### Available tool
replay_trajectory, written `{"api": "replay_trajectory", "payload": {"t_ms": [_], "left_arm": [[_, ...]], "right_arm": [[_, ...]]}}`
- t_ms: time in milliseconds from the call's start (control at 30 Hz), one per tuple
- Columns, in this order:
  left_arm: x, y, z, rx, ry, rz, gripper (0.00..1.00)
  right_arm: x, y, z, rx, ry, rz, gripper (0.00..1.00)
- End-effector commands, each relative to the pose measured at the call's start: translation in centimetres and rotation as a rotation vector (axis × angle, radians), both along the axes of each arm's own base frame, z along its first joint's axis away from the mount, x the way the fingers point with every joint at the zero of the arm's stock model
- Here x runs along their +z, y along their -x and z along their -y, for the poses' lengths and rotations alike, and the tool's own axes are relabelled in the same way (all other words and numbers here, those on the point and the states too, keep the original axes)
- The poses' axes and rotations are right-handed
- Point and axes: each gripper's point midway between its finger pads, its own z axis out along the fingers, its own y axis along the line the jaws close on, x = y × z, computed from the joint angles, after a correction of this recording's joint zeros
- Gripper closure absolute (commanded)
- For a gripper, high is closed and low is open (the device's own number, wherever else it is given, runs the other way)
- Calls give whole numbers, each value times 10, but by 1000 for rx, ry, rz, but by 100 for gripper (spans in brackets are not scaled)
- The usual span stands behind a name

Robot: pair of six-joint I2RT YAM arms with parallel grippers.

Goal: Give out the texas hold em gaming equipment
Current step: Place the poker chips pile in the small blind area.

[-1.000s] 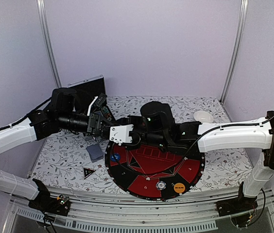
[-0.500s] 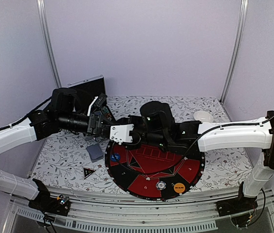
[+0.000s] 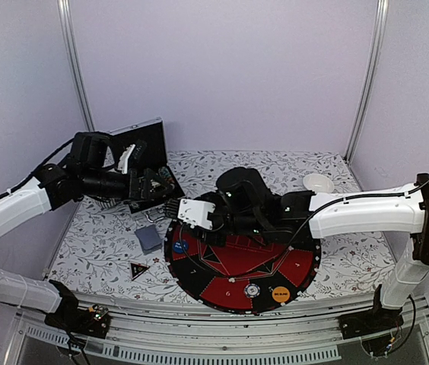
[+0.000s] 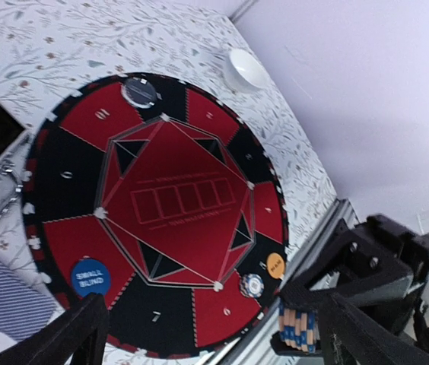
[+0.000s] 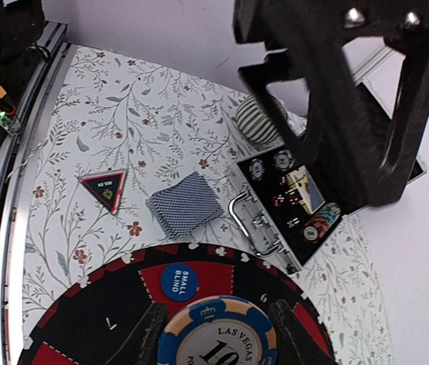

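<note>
Chips (image 5: 218,334) are sitting stacked in your right hand (image 3: 193,213), which is clamping them from both sides while hanging over the far-left rim of the mat (image 3: 237,262). The blue button (image 5: 178,280) is lying on the mat just ahead of that hand, and the open seats are spreading rightward and toward you from there. Your left hand (image 3: 152,185) is hovering released, jaws wide, over the case (image 3: 135,144) and off the mat, so the right arm is looking like the nearer one for placing.

Your left arm (image 3: 9,213) and right arm (image 3: 367,211) wear white shells over black joints. Black cables trail both, and a white plate fronts the right hand (image 5: 218,334).
</note>
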Motion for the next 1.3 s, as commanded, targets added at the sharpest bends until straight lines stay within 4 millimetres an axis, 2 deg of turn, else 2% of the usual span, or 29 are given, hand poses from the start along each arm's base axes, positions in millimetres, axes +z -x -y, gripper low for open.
{"api": "replay_trajectory", "payload": {"t_ms": [0, 100, 200, 367, 567, 700, 867, 1267], "left_arm": [[-1, -24, -42, 129, -99, 52, 2], [-7, -32, -59, 184, -156, 57, 2], [-9, -33, -67, 204, -179, 64, 2], [-10, -33, -73, 217, -191, 66, 2], [-10, -35, -76, 225, -195, 69, 2], [-10, -35, -76, 222, -192, 67, 2], [-9, -34, -78, 226, -196, 73, 2], [-7, -36, -78, 225, -189, 76, 2]], "right_arm": [[-39, 15, 6, -12, 13, -247, 98], [-66, 14, 3, -35, 35, -361, 98], [-92, 5, -2, -95, 70, -446, 98], [-131, -1, -13, -162, 133, -553, 98], [-158, -15, -17, -241, 157, -605, 98], [-186, -22, -20, -287, 224, -621, 98], [-198, -18, -24, -290, 247, -666, 98], [-227, -7, -21, -313, 333, -637, 96]]}}
